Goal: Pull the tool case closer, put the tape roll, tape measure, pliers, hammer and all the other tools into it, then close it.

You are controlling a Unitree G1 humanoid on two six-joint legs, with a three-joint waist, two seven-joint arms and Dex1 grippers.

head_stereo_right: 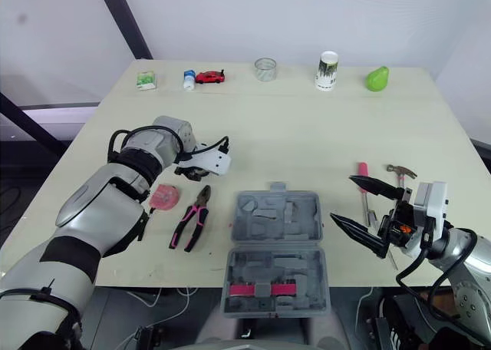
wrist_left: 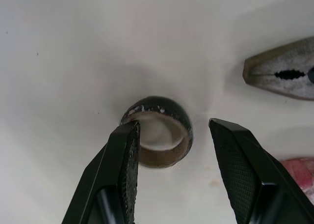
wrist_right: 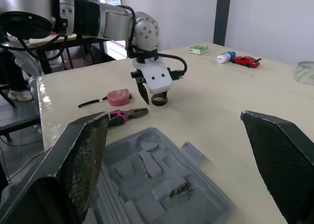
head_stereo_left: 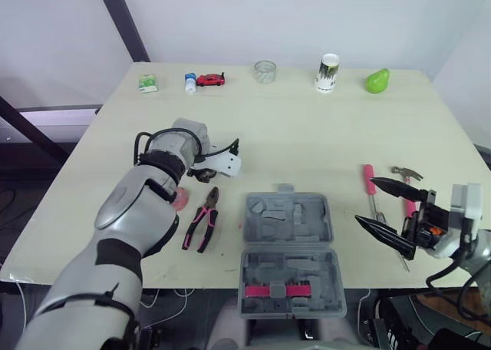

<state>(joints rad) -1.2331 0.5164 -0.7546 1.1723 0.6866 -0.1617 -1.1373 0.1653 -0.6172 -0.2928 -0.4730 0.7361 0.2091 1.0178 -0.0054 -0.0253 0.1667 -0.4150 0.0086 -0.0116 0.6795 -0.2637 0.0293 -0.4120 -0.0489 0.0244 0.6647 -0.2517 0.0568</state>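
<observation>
The grey tool case (head_stereo_left: pixel 322 273) lies open at the table's near edge, its moulded slots bare apart from a pink strip at the front. My left gripper (head_stereo_left: pixel 205 173) is open and straddles the black tape roll (wrist_left: pixel 157 130), one finger on each side. Beside it lie the pink tape measure (head_stereo_right: pixel 163 196) and the pink-handled pliers (head_stereo_left: pixel 202 219). Right of the case lie a pink screwdriver (head_stereo_left: pixel 370 183) and a hammer (head_stereo_left: pixel 406 173). My right gripper (head_stereo_left: pixel 366 203) hovers open just in front of them, holding nothing.
Along the far edge stand a green packet (head_stereo_left: pixel 147 83), a small bottle (head_stereo_left: pixel 189 83), a red toy car (head_stereo_left: pixel 210 79), a clear glass (head_stereo_left: pixel 265 71), a white cup (head_stereo_left: pixel 327 73) and a green pear (head_stereo_left: pixel 377 80).
</observation>
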